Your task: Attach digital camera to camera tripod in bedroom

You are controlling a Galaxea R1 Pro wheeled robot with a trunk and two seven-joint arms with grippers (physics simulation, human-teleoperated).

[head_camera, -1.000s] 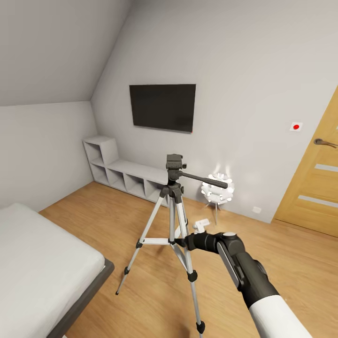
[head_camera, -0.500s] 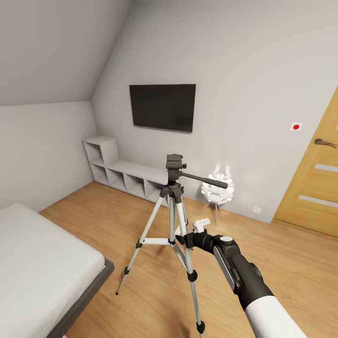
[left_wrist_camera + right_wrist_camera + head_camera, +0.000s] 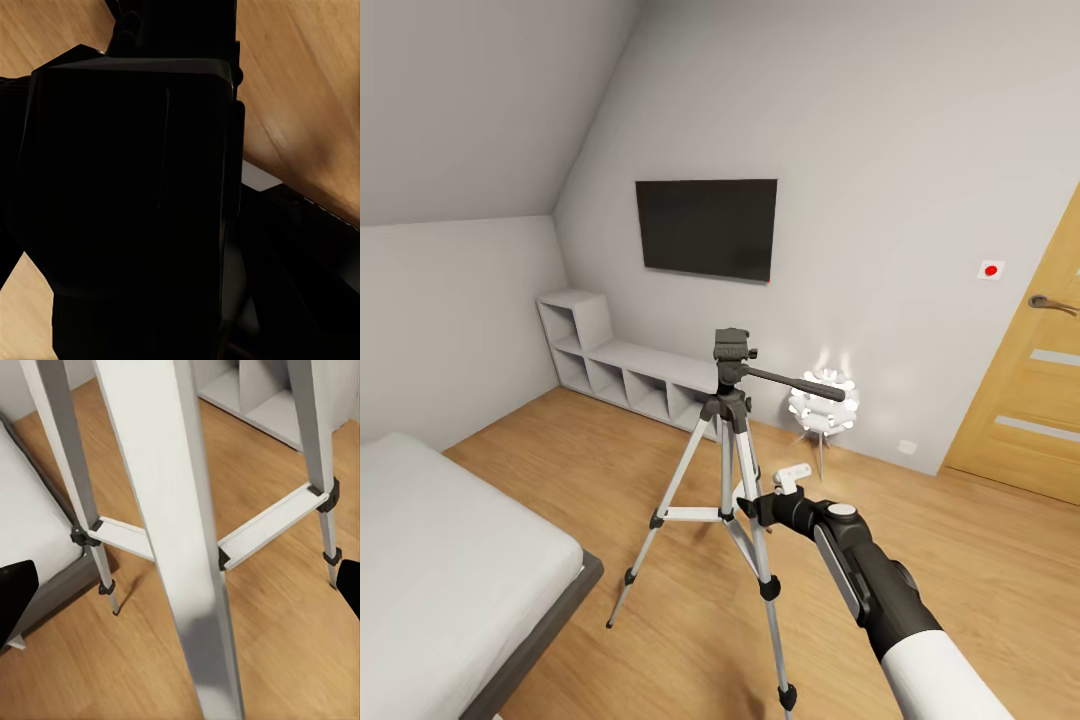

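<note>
The left claw is not readable: its wrist camera gives mostly a dark black shape over wood floor (image 3: 300,67), so I cannot tell if it is open. The tripod (image 3: 728,440) stands on the floor beside the bed (image 3: 450,560). The right claw (image 3: 752,510) is wide open around the near tripod leg (image 3: 180,532), fingertips apart on both sides, not gripping.
</note>
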